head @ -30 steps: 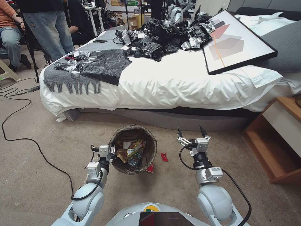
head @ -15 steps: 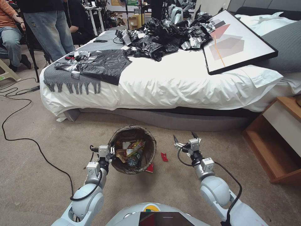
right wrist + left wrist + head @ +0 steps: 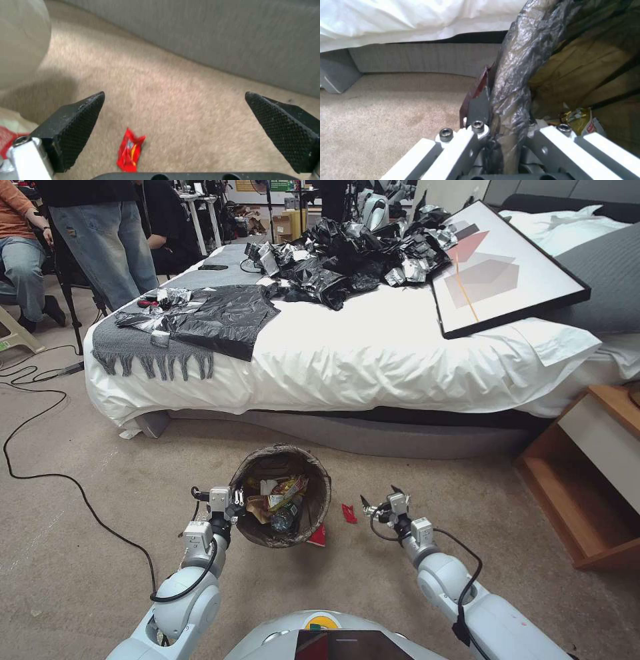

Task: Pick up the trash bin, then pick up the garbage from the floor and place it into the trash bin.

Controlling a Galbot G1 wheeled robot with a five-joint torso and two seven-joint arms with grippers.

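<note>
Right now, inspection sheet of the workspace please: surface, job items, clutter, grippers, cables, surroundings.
Surface: beige short-pile carpet, bare.
Job items: round bin with dark bag liner, part-filled with litter; small flat red packet on carpet beside it; another red piece at the bin's base.
Clutter: crinkled black plastic bags on the bed.
Grippers: left gripper clamped on the bin rim; right gripper open, low near the packet.
Cables: black cable on the carpet.
Surroundings: white bed, framed picture, wooden nightstand.

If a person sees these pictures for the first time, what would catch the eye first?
Probably the trash bin, lined with a dark bag and holding litter, gripped at its rim by the left gripper in front of the bed. Next, the right gripper, jaws wide open, low over the carpet near a small red packet. A heap of black plastic bags lies on the bed.
</note>
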